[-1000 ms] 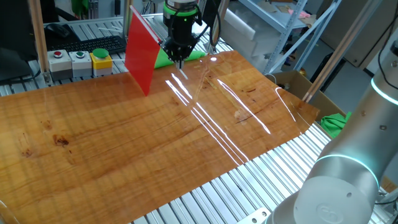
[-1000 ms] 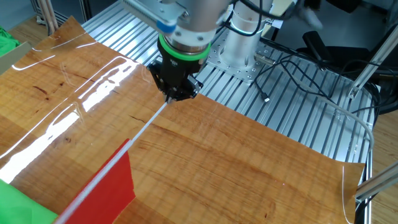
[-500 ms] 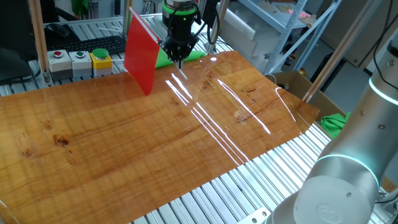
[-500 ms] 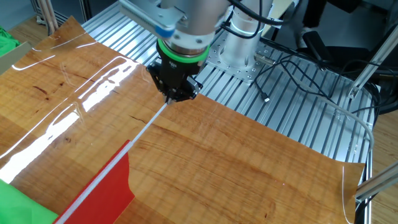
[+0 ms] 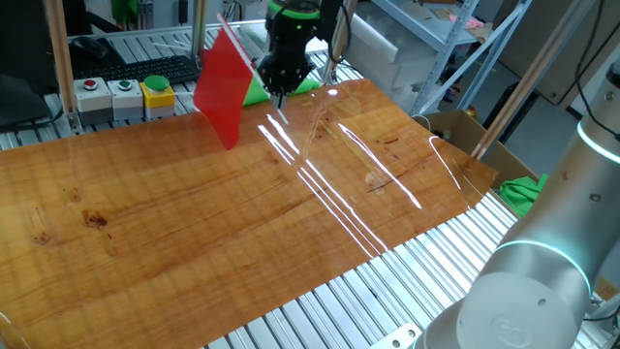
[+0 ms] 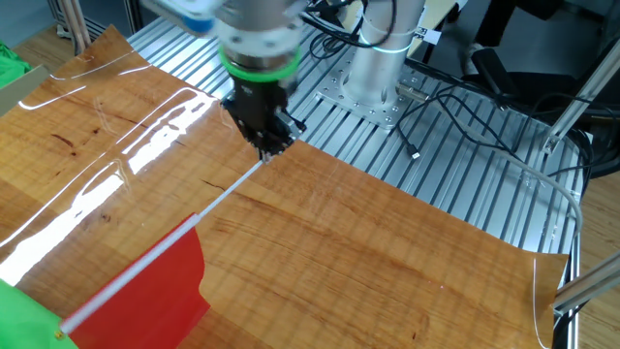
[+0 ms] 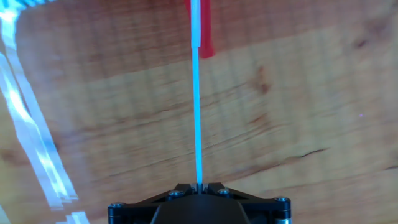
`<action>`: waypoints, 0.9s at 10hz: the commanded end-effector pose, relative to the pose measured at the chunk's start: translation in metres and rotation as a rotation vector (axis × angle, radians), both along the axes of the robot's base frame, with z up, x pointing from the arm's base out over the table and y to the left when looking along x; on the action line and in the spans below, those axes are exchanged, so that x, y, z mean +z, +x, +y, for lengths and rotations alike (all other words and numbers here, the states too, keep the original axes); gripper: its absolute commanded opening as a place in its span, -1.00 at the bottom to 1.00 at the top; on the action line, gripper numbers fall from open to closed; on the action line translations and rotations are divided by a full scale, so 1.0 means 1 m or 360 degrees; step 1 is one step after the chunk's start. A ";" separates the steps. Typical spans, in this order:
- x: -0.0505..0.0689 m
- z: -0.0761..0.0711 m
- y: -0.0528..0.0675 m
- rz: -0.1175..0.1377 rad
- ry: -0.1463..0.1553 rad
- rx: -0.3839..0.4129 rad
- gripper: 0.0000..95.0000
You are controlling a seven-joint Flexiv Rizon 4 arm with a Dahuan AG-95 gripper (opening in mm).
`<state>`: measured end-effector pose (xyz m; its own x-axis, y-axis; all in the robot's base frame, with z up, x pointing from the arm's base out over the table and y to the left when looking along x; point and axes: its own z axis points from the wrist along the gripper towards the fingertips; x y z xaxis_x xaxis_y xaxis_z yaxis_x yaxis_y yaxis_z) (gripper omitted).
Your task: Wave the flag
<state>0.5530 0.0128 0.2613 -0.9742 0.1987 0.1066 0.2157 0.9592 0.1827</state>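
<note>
tool (image 6: pixel 263 147) clamped on stick end for full swing radius | flag (image 5: pixel 221 85) held clear above counter (image 5: pixel 291 233) so cloth moves freely

Robotics lab or workshop: glossy wooden tabletop (image 5: pixel 194 223) on ribbed aluminium profile bench (image 6: pixel 455 165); grey and yellow button boxes (image 5: pixel 124 97) with red and green buttons at 10 o'clock; metal shelving (image 5: pixel 455 39) at 1 o'clock; loose black cables (image 6: pixel 484 92).
</note>
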 end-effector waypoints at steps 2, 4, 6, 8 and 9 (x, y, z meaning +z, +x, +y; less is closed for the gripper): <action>0.001 0.005 -0.003 0.0001 0.0290 -0.0164 -1.00; 0.001 0.005 -0.003 -0.0022 0.0153 -0.0072 -1.00; 0.001 0.005 -0.003 -0.0046 -0.0011 0.0043 -1.00; 0.001 0.005 -0.003 -0.0045 -0.0027 0.0042 -1.00; 0.001 0.005 -0.003 -0.0052 -0.0059 0.0066 -1.00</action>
